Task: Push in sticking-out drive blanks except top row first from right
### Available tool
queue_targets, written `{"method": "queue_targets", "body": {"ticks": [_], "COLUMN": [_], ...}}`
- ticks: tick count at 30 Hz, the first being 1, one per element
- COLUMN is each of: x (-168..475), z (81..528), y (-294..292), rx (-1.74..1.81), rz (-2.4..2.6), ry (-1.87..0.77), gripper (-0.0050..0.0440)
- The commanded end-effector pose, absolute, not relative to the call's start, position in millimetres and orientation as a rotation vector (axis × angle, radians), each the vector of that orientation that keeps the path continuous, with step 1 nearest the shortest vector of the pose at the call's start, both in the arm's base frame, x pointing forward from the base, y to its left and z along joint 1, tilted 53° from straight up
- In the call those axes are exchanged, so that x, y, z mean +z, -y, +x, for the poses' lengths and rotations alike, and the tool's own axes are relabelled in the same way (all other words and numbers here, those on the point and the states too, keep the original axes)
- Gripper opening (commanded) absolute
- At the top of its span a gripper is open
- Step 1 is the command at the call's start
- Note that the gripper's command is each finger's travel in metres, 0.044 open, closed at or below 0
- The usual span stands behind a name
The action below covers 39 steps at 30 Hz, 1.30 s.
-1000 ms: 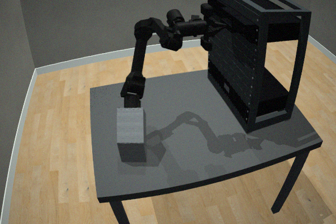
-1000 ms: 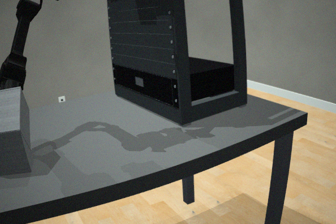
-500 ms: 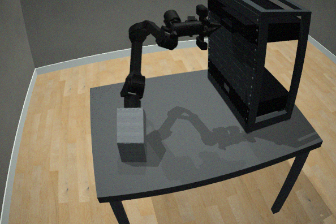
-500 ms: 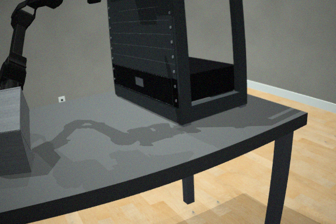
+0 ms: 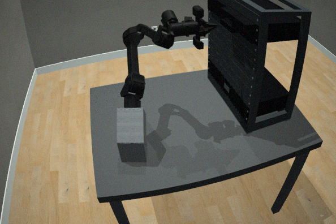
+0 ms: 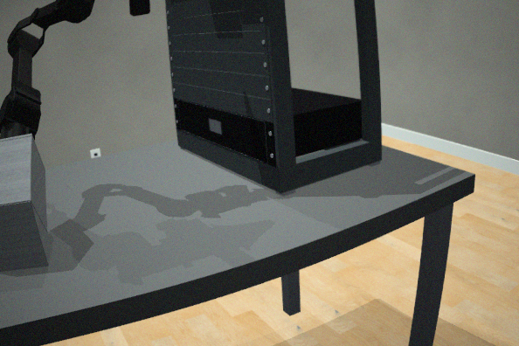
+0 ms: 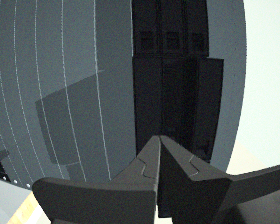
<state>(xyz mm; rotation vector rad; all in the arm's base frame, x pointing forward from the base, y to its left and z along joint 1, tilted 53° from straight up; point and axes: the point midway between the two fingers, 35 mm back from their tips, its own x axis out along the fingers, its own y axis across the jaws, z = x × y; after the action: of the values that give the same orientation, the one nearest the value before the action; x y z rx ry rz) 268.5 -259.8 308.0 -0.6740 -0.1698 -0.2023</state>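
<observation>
Dark upright rack (image 5: 305,39), front facing the arm; clenched, empty pincer (image 5: 212,26) just short of its top blanks (image 7: 169,103).

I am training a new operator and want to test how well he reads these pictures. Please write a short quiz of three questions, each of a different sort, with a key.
1. True or false: the claw is open wide and holds a drive blank.
2. Multiple choice: where does the rack stand? A) on the wooden floor B) on the dark table C) on the grey pedestal block
3. Fill in the missing word: the claw points at the ______ part of the rack's front.

Key
1. False: the claw is shut with nothing between its fingers.
2. B
3. upper
</observation>
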Motion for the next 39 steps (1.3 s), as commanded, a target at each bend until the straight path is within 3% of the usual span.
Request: {"method": "queue_targets", "body": {"ticks": [1,11,39], "x": [310.9,319.1,320.0], "z": [268.2,304.1,305.1], "y": [257.0,262.1,262.5], "rx": [-0.211,-0.211,-0.211], "rz": [-0.680,-0.680,-0.680], "ry": [0.167,0.167,0.167], "gripper": [0.0000,0.0000,0.0000]}}
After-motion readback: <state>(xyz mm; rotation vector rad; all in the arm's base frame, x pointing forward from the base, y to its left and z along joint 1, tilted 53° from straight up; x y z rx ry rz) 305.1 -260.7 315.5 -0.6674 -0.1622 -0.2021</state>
